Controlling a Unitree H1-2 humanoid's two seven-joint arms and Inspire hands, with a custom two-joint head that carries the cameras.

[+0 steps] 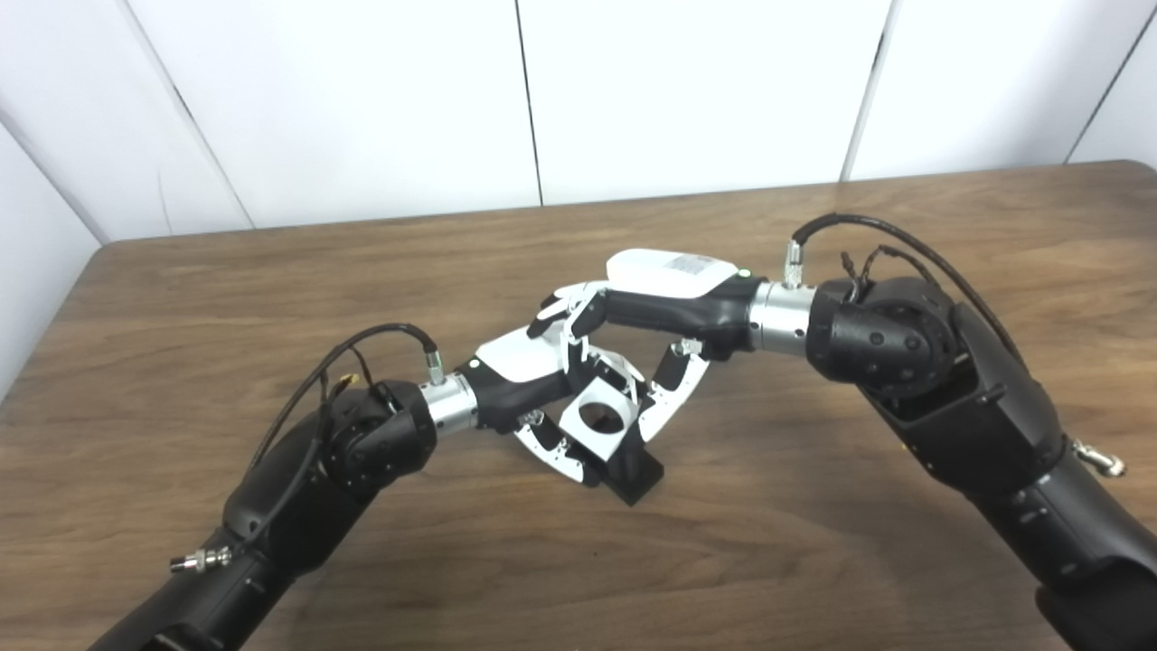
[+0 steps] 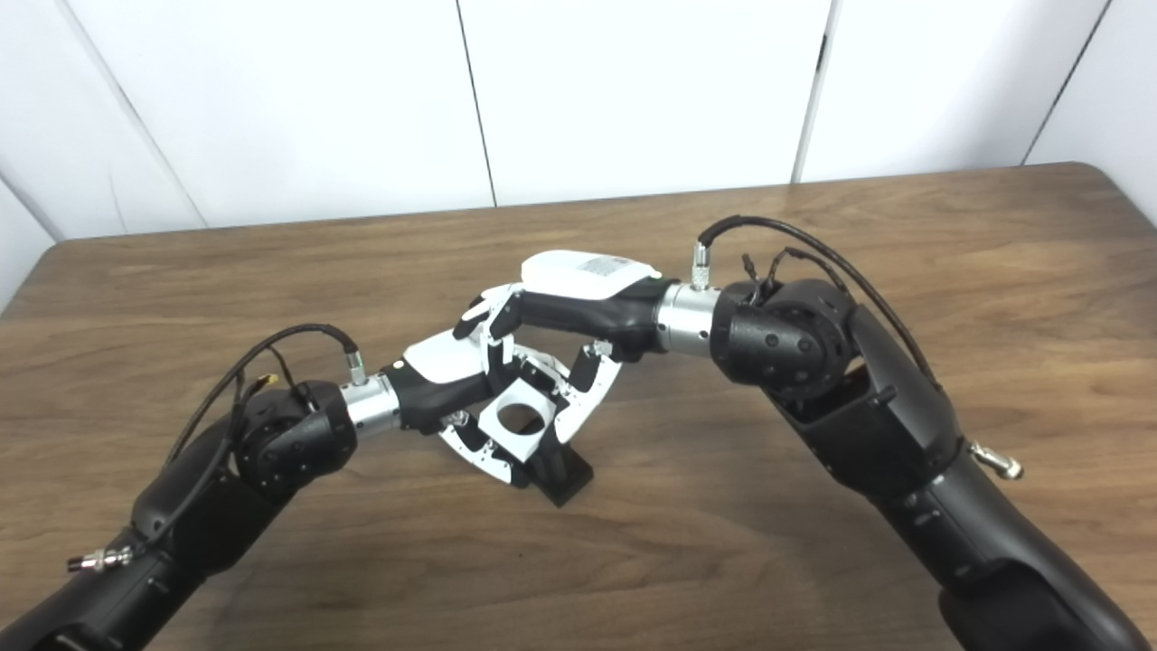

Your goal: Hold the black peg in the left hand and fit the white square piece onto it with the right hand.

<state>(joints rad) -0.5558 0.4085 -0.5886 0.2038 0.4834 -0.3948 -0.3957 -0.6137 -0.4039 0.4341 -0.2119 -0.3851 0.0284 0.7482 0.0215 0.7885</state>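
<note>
Between the two hands, near the middle of the wooden tabletop (image 1: 813, 542), sits one white square piece (image 1: 598, 419) with a round hole, tilted toward the camera. The left hand (image 1: 520, 375) curls its fingers around the single black peg (image 1: 633, 470), whose blocky base touches the tabletop just below the piece. The right hand (image 1: 664, 298) reaches in from above, fingers (image 1: 673, 398) bent down and closed against the piece's edges. Whether the piece is already seated on the peg cannot be told.
</note>
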